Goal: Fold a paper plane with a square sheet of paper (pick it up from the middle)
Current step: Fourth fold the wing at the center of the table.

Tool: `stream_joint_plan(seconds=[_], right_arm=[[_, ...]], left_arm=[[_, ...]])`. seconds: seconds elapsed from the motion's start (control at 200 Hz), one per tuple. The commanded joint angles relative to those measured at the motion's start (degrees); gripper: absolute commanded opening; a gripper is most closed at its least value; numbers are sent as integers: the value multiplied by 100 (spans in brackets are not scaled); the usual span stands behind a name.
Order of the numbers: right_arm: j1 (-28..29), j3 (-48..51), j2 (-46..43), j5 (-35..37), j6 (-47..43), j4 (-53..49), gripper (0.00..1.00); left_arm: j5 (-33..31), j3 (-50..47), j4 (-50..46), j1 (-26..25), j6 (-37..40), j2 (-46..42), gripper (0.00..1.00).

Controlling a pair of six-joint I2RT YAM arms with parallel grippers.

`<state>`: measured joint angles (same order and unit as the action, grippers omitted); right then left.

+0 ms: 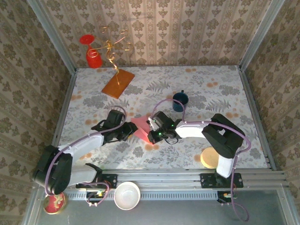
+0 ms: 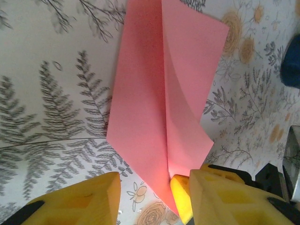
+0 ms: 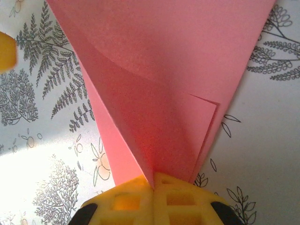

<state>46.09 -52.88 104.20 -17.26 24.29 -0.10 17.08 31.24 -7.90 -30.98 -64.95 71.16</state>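
With right jaws pressed together on the folded tip of the sheet of paper [image 3: 178, 70] and left jaws spread above the sheet's edge near that same tip, midway along the bench [image 1: 225, 101] nearer its near edge, probably best to hold that pinch firm and close left squarely over the centre crease, avoiding any skewing tug.

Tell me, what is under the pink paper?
The floral cloth shows around the paper and runs beneath it. The part under the folded layers is covered, so whether anything else lies there cannot be seen.
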Motion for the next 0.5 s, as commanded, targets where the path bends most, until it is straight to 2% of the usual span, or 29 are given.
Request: stream_joint_plan(seconds=[0.0,0.175,0.49], right_arm=[[-89,251,-112,-231,257,-182,5],[-197,388,-179,-366,344,-22,6],[-240,437,-137,-393,383,75,6]], left_arm=[[118,-1,613,-137,-122,255,39],[207,130,812,-224,25,584,32],[419,214,1168,-242,292,1025,32]])
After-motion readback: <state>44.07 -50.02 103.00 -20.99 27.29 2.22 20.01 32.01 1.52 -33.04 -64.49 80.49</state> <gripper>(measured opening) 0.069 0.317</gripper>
